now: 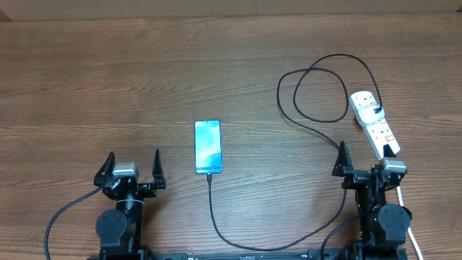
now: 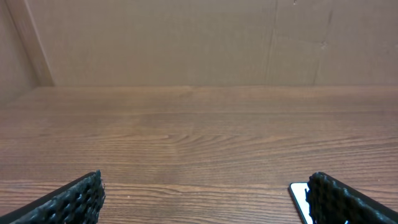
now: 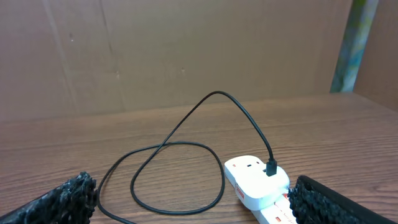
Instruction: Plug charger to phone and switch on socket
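Phone (image 1: 208, 146) right of left hand (image 1: 133, 163); socket (image 1: 374, 123) just ahead of right hand (image 1: 366, 156).

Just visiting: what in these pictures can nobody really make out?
Overhead: whether the charger tip sits inside the phone; too small.
Overhead: how the socket switches stand; too small, and the right gripper covers its near end.
Right wrist: most of the socket, cut off by the bottom edge.
Left wrist: all but a corner of the phone, behind the left gripper and the bottom edge.
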